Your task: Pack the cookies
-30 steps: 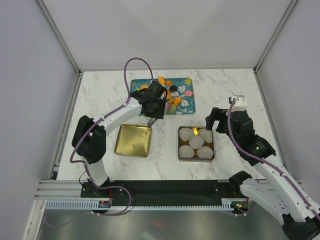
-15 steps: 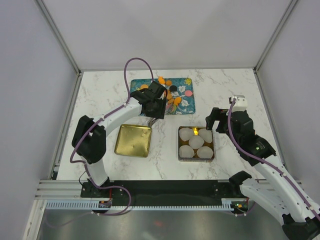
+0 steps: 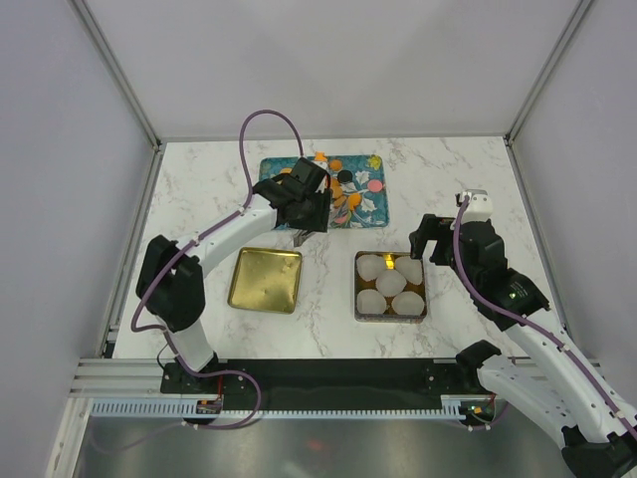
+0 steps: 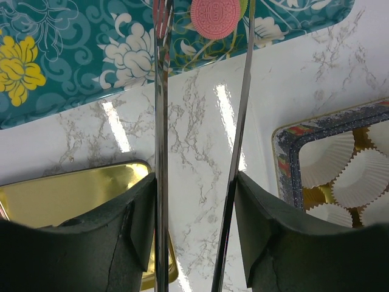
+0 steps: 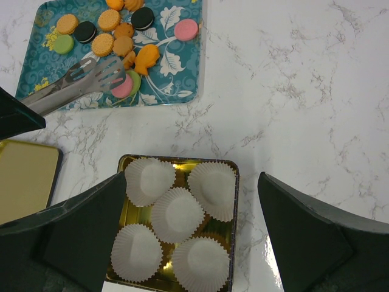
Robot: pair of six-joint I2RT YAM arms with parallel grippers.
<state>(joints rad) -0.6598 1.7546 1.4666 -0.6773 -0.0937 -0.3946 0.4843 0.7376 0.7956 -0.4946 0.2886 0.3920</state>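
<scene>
Now steel tongs [image 5: 67, 88] in left gripper's [image 4: 197, 207] clasp above round cookies [image 5: 103, 44]; right gripper [image 3: 429, 244] wide.

White marble tabletop [image 3: 453, 184] between plain pale walls [image 3: 348, 60]

No legible text anywhere, pink cookie [image 4: 215, 17] embossing too blurred

Rounded white links with black joints make up the left arm [image 3: 227, 231] and right arm [image 3: 547, 393]. A thin purple cable [image 3: 269, 113] runs along each; the right gripper [image 5: 191, 176] has matte black wedge fingers
</scene>
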